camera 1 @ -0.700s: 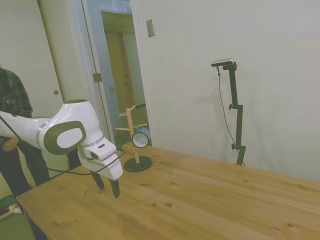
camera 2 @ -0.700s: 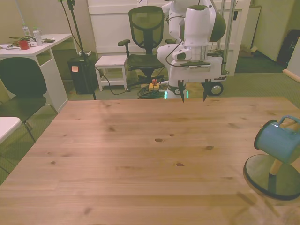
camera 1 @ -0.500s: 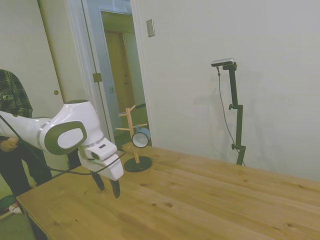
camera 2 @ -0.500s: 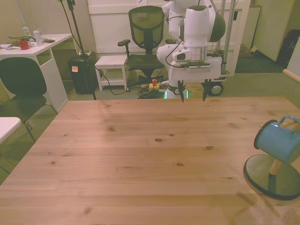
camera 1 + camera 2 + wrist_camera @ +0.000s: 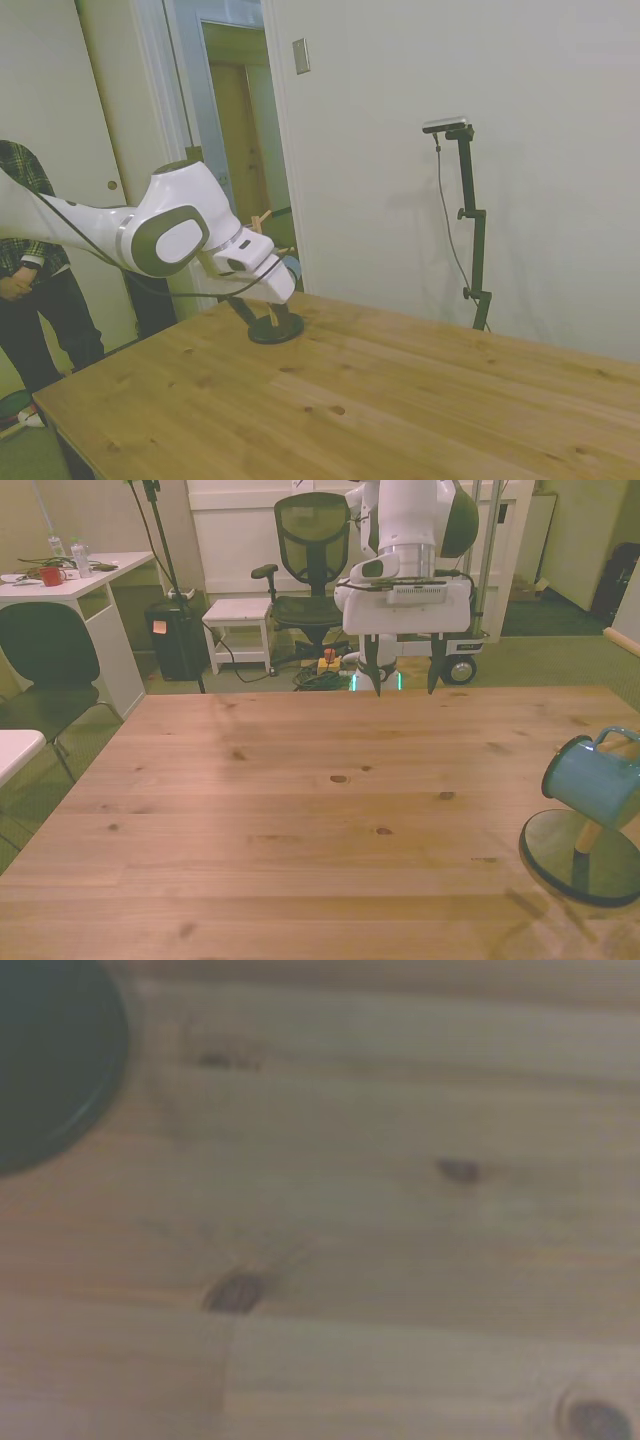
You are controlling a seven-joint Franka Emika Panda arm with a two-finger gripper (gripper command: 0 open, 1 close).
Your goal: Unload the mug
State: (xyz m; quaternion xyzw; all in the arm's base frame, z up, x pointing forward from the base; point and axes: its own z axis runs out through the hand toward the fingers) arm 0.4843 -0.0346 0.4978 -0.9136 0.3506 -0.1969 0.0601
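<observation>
— One mug (image 5: 596,778) hangs on a peg of the wooden rack (image 5: 590,835), at the front view's right edge of the table (image 5: 300,810). Why tilted?
— The peg slopes upward, so the handle hooks over it and the mug leans, mouth outward.
— And the gripper (image 5: 403,676)?
— It hangs above the table's far edge, well apart from the mug. Its jaws stand spread wide and hold nothing, likely ready to take the mug.
— The wrist view?
— Blurred wood, and the rack's dark base (image 5: 50,1060) at one corner.
</observation>
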